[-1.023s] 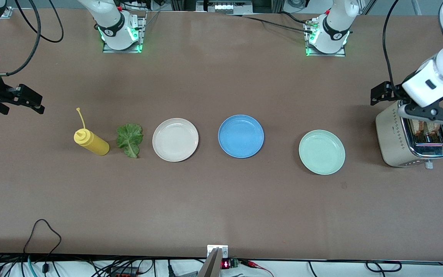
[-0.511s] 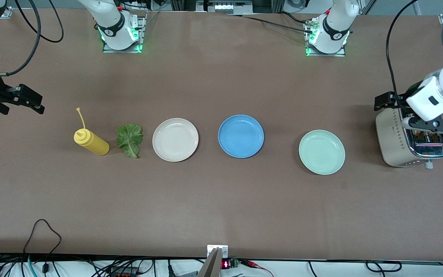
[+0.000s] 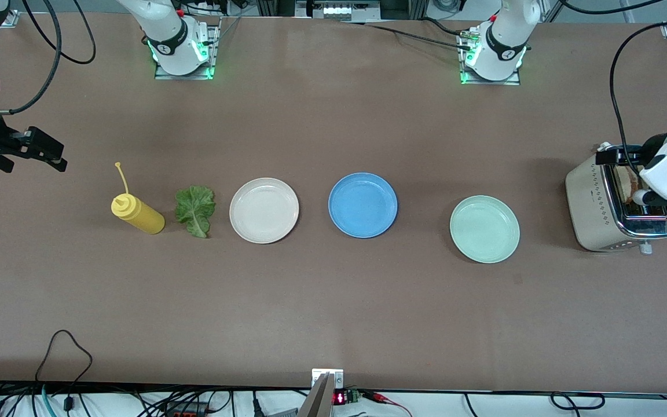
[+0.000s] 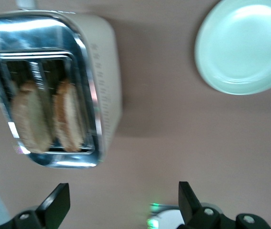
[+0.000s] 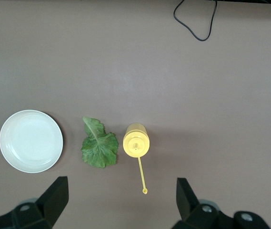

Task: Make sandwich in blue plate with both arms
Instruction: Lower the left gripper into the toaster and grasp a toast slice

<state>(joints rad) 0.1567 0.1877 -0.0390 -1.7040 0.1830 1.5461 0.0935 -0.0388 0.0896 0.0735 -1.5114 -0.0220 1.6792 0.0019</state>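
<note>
Hovering over the toaster [image 3: 597, 208] with the left gripper [image 4: 122, 199], spread wide and holding nothing. Waiting with the right gripper [image 5: 121, 191] over the table at the right arm's end, equally wide and empty, looking down on the lettuce [image 3: 195, 209] and the bottle [image 3: 136, 214]. Leaving the blue plate [image 3: 362, 205] bare, mid-table between the white plate [image 3: 264, 210] and the mint plate [image 3: 484, 229], with both bread slices [image 4: 30, 119] standing on edge in the toaster slots.

Risking, judging from here, a finger striking the chrome top rather than entering a slot, given the narrow gaps beside each slice. Risking also pinching both slices at once, being side by side, or crushing soft crumb by squeezing hard. Possibly dragging or tipping the toaster while pulling a snug slice up. Possibly dropping bread on the mint plate, lying closest to the toaster, instead of the blue one. Expecting trouble with the lettuce too: lying flat on the table just beside the bottle, offering little edge for pinching.

Dealing with mixed surfaces: mirror-bright chrome over a smooth cream casing with rounded corners; light-brown slices with darker crust; round glossy plates with raised rims; a ruffled, veined leaf, looking thin and limp; a yellow plastic bottle trailing a thin tail off its cap
</note>
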